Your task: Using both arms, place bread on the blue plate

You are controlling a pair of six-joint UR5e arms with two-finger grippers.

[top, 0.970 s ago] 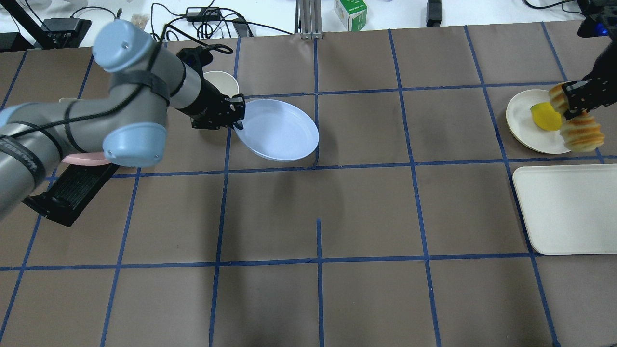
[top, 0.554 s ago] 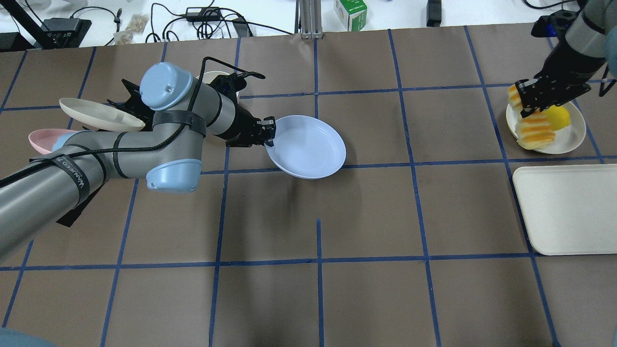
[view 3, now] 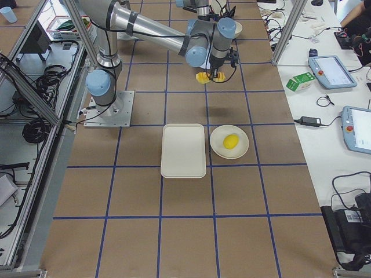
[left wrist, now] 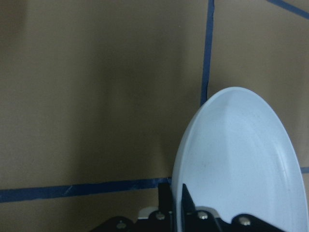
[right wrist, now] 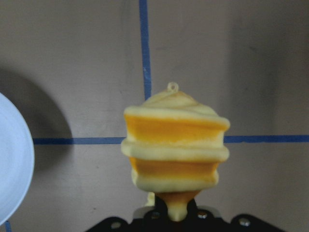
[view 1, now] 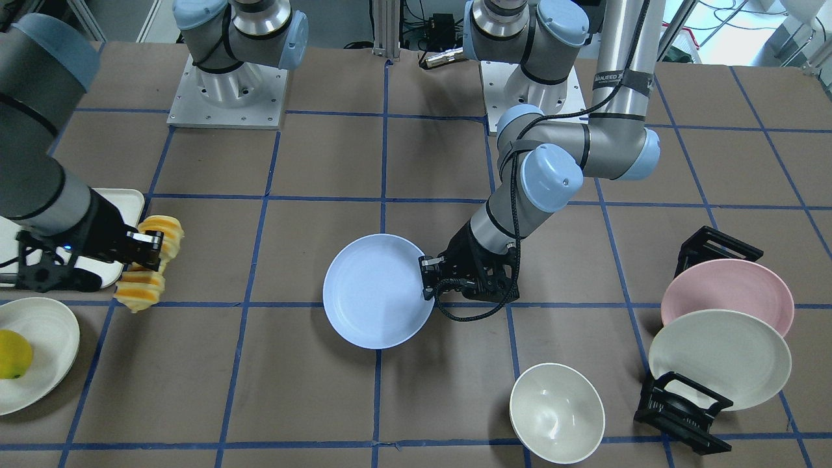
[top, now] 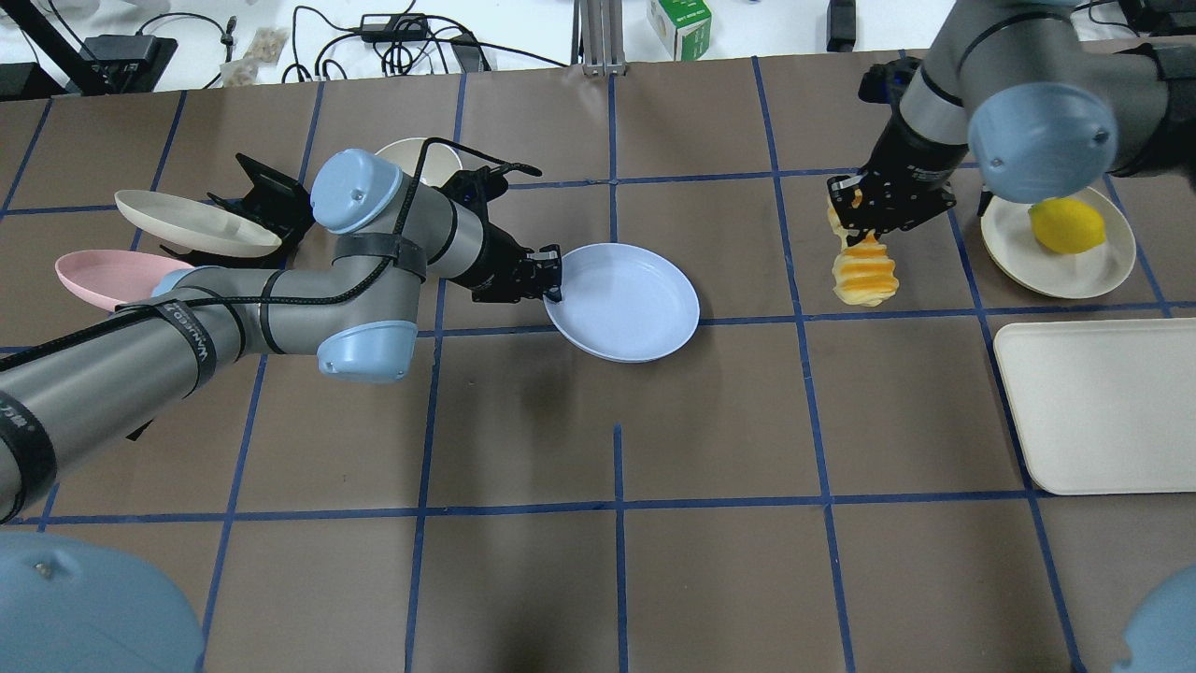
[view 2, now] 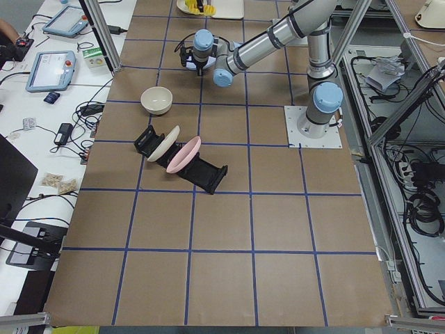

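The bread [top: 864, 271] is banded golden-orange and pale yellow, and the blue plate [top: 635, 304] is a plain, matte, pale lavender-blue. The desk [top: 598, 579] is brown, crossed by a grid of dark blue tape lines. The lemon [top: 1066, 225] is bright yellow, the tray [top: 1103, 411] and bowl [view 1: 556, 413] cream-white, the pink plate [top: 93, 276] pale rose, and the left tool [top: 554, 279] and right tool [top: 852, 217] black.

Striped bread [top: 864, 271] and blue plate [top: 635, 304] held aloft, apart.

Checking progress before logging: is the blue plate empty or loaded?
Empty. The blue plate is bare; the bread hangs from the right gripper, apart from it.
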